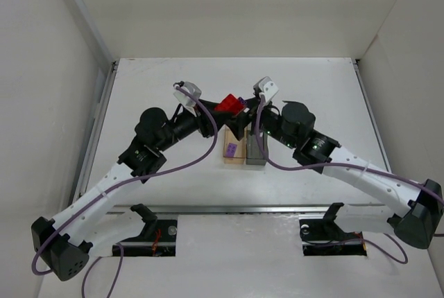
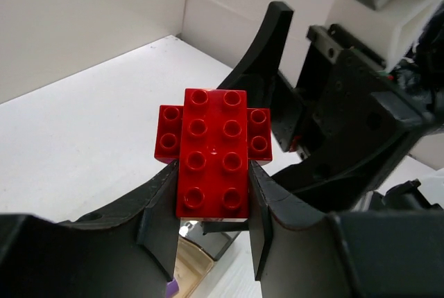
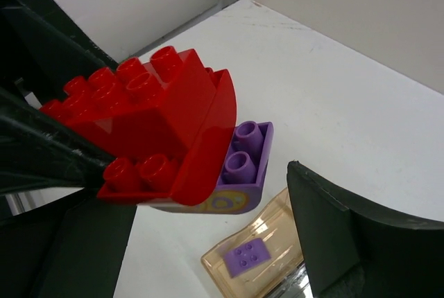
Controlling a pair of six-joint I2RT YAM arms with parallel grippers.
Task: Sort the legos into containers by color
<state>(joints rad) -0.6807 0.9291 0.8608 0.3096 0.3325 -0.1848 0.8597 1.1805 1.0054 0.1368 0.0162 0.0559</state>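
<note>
My left gripper point(image 2: 211, 177) is shut on a stack of red legos point(image 2: 213, 152) and holds it in the air above the trays. In the right wrist view a purple lego point(image 3: 244, 163) clings under the red stack point(image 3: 159, 118). My right gripper point(image 3: 201, 211) is open, its fingers point(image 3: 347, 235) on either side of the stack and not touching it. Below lie the tan tray point(image 3: 281, 225), holding one purple brick point(image 3: 248, 255), and the dark grey tray point(image 1: 256, 154) to its right. In the top view the red stack point(image 1: 227, 104) hangs between both grippers.
White walls enclose the white table point(image 1: 312, 90) on the left, back and right. Both arms meet at the table's middle, close together over the two trays. Purple cables run along both arms.
</note>
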